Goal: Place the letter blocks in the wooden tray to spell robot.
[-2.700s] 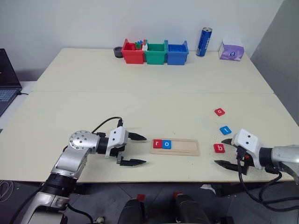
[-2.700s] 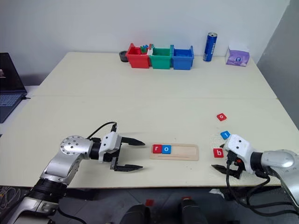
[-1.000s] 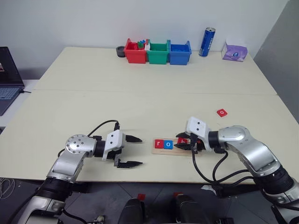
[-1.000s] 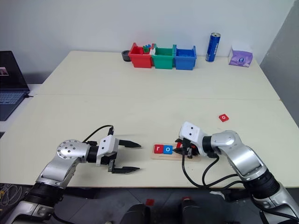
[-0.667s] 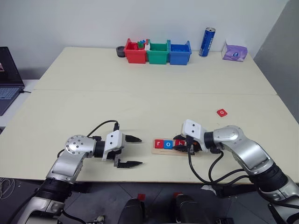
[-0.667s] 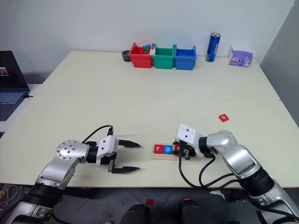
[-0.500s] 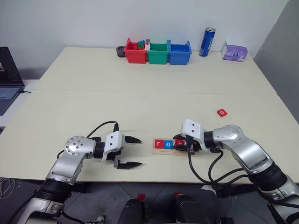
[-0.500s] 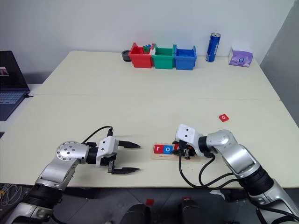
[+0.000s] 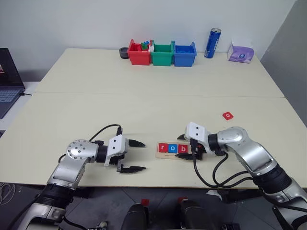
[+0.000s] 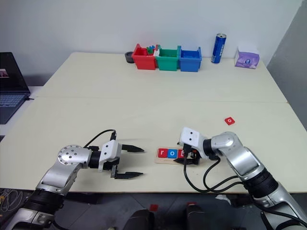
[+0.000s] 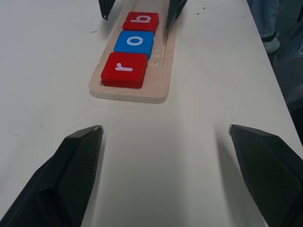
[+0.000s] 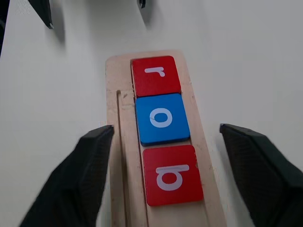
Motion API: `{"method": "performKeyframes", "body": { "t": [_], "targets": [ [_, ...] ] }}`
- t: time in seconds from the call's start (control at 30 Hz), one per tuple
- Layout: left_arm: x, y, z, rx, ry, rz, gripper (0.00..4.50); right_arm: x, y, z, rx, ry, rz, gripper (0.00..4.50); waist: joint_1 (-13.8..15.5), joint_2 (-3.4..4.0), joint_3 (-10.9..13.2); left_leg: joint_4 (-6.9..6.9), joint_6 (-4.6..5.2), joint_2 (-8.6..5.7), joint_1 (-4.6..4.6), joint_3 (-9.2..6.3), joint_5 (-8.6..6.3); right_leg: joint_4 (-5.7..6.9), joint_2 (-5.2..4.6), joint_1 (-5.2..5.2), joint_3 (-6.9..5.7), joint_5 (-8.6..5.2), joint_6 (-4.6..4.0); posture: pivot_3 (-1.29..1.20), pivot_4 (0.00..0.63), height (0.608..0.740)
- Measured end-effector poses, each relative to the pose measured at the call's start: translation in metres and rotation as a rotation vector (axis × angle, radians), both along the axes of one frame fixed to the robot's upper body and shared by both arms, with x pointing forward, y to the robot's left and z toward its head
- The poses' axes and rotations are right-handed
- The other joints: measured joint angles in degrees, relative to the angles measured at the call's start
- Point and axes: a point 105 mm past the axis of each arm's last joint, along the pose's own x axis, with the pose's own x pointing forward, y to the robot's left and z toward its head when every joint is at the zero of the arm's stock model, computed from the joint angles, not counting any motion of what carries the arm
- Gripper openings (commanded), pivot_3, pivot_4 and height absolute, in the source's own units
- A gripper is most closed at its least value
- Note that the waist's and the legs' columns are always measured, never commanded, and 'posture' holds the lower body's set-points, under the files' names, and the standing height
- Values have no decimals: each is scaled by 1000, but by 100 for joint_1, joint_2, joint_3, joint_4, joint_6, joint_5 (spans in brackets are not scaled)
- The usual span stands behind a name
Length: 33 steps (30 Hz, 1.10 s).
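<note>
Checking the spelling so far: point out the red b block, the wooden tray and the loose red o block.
red b block [image 12: 172, 176], right wrist view, centre.
wooden tray [image 11: 158, 75], left wrist view, bare rim.
loose red o block [image 9: 227, 115], left eye view, top face.

The right gripper [image 10: 184, 155] has swung in from the surface's right edge to the tray [image 11: 158, 71], carrying the red b block [image 12: 172, 174], which lay on the bare surface before. That block now sits flat in the tray as the third tile, just beside the blue o [image 12: 161, 118]. A second ago the fingers [image 12: 90, 170] pinched it; now they stand spread on either side of it.
</note>
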Motion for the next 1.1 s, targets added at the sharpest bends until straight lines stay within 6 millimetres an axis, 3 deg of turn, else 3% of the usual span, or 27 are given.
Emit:
{"method": "performKeyframes", "body": {
  "t": [0.1,0.2,0.33,0.4,0.53,0.7,0.8,0.93,1.1],
  "targets": [
    [0,0,0,1,-4,-1,4500,-4,1,24,62,-38,-4,4492,3,0,0,-1,0,0,-1,-5,0,-1,0,0,-1,0,0,0,150,740],
    [0,1,0,5,-10,-3,4500,-10,-11,38,77,-74,-38,4492,27,-2,-1,-1,0,-4,-9,-7,0,-4,-6,0,-10,0,0,0,150,740],
    [-3,4,-3,6,0,8,4500,-18,-47,18,88,4,-230,4492,30,-3,-2,-1,0,-5,-17,-6,0,-5,-7,-2,-10,0,0,0,150,740],
    [-3,4,-4,5,1,8,4500,-16,-55,16,97,7,-288,4492,18,-2,-1,0,0,-5,-16,-3,0,-3,-7,-5,-6,0,0,0,150,740],
    [-3,4,-3,-6,1,17,4500,-18,-90,18,188,-45,-533,4492,12,-2,-3,-2,0,0,-14,-5,0,-1,-2,-4,-7,-4,7,0,150,740],
    [-4,5,-2,-19,3,22,4500,-19,-129,2,264,-98,-858,4492,4,-1,-3,-2,-1,0,-9,2,0,0,-2,-4,2,-15,26,0,150,740],
    [-4,4,-1,-18,7,21,4500,-3,-143,1,268,-167,-980,4492,-40,0,-2,-2,-1,-2,10,12,0,2,-1,-1,30,-14,28,0,150,740],
    [-2,2,1,-20,0,14,4500,33,-158,20,290,-259,-1057,4492,-60,1,-2,-1,2,-6,18,21,3,1,1,5,31,-10,29,0,150,740],
    [-2,0,1,-24,0,7,4500,68,-166,19,282,-207,-1083,4492,-54,2,-1,-13,3,-6,13,25,2,-1,3,2,25,5,-2,0,150,740]
  ]
}}
